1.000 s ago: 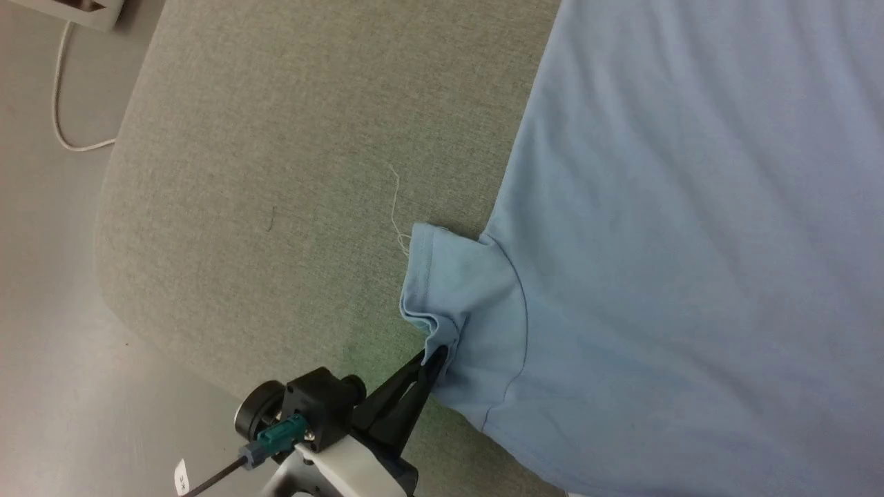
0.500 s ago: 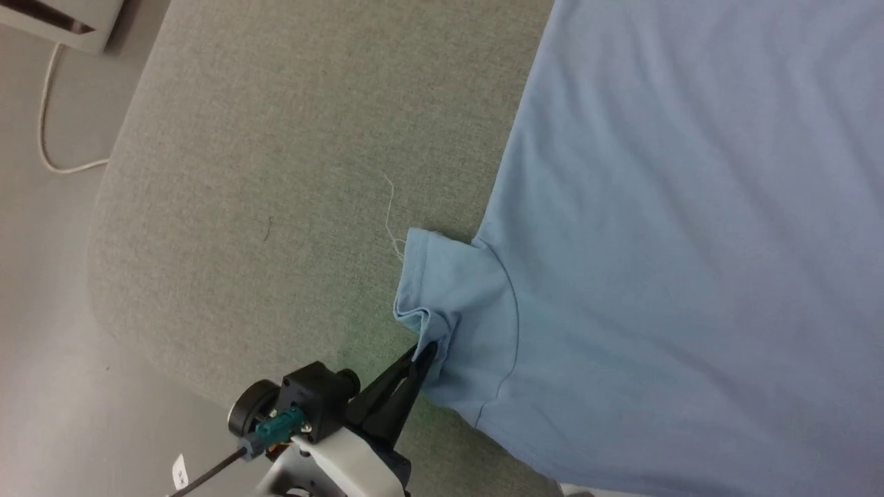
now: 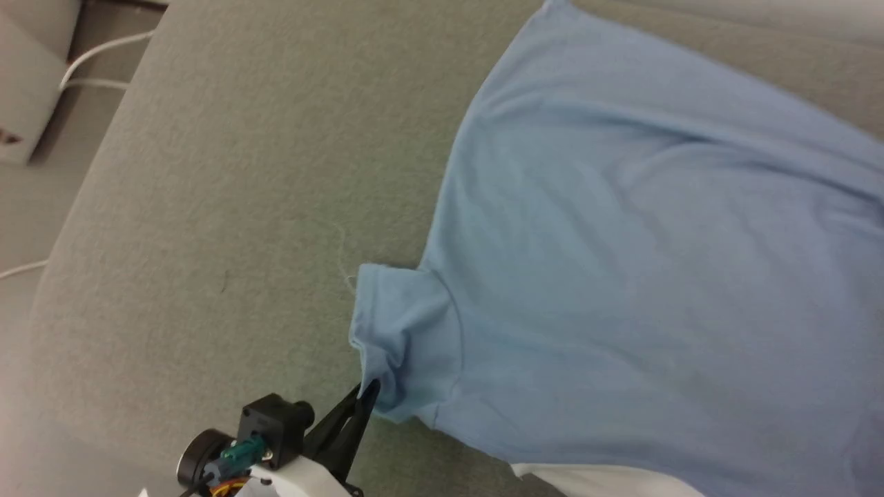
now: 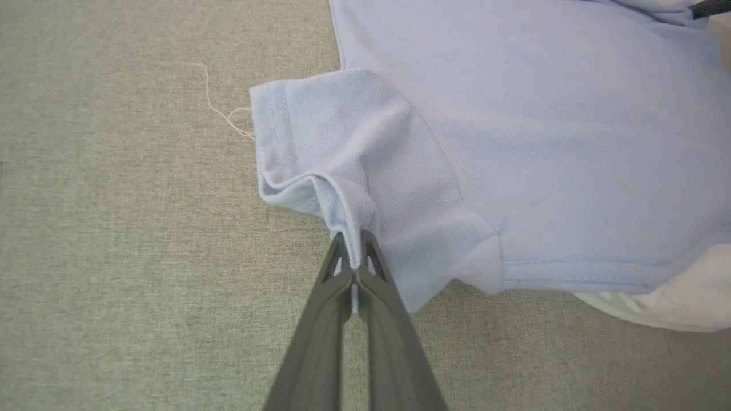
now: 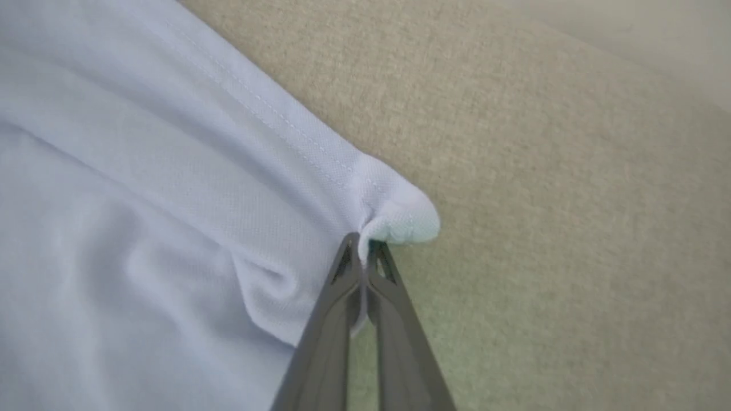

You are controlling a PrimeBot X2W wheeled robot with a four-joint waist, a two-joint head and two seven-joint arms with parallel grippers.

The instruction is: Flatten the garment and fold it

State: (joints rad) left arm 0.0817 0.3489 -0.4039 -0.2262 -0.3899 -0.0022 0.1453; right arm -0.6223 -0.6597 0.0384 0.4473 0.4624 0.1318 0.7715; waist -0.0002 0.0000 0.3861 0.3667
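Note:
The garment (image 3: 621,290), a light blue knit shirt, lies back-up and spread over a grey-green fabric surface (image 3: 228,193), its white collar (image 3: 608,480) peeking out at the bottom edge. My left gripper (image 3: 371,388) is shut on the hem of the short sleeve (image 3: 400,331); in the left wrist view the fingertips (image 4: 355,251) pinch a raised fold of that sleeve (image 4: 320,148). In the right wrist view my right gripper (image 5: 362,248) is shut on a bunched corner of the garment (image 5: 171,188) beside a stitched hem.
The padded surface's rounded edge (image 3: 62,262) falls away at the left to a grey floor with white cables (image 3: 97,55) and a pale box (image 3: 27,117). A loose white thread (image 3: 343,259) lies beside the sleeve. Bare surface lies left of the shirt.
The head camera has shifted, so the whole picture moved down-left and more of the shirt shows. The left gripper keeps its pinch on the sleeve.

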